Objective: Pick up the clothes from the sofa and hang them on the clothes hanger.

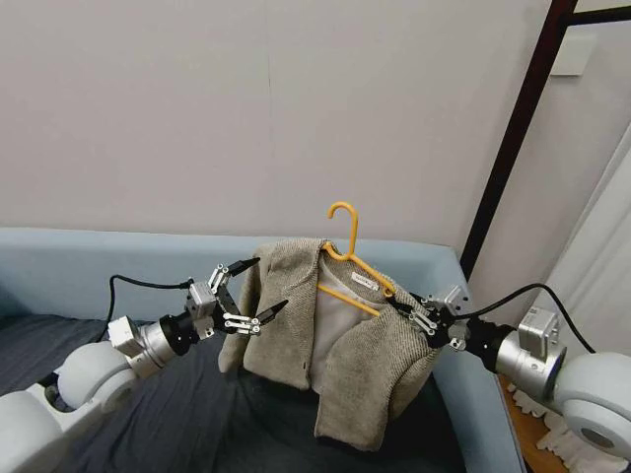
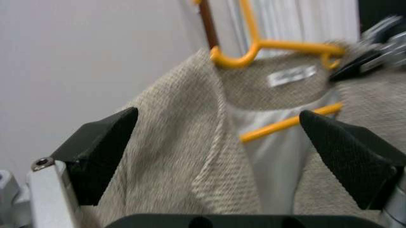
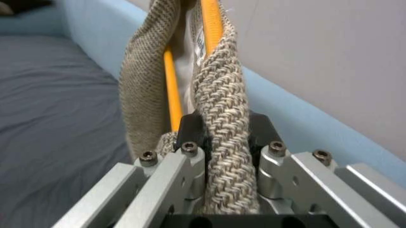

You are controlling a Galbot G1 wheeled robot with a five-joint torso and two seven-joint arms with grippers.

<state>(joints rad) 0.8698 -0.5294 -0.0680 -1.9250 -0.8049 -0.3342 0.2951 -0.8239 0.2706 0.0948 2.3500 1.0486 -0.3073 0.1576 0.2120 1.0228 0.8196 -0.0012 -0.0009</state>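
1. My right gripper is clamped shut on one shoulder of the beige tweed jacket, holding it above the blue sofa.
2. The jacket sits on an orange hanger.
3. My left gripper hangs wide open beside the other shoulder.
4. I judge hanging is next, which calls for steadying that shoulder.

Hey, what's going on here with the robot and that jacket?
The robot is holding a beige knit jacket on a yellow hanger above the blue sofa. Its right hand is clamped on one shoulder of the jacket, at the end of the hanger. Its left hand is open beside the other shoulder and is not gripping it. The hanger's hook is free in the air, not hung on anything.
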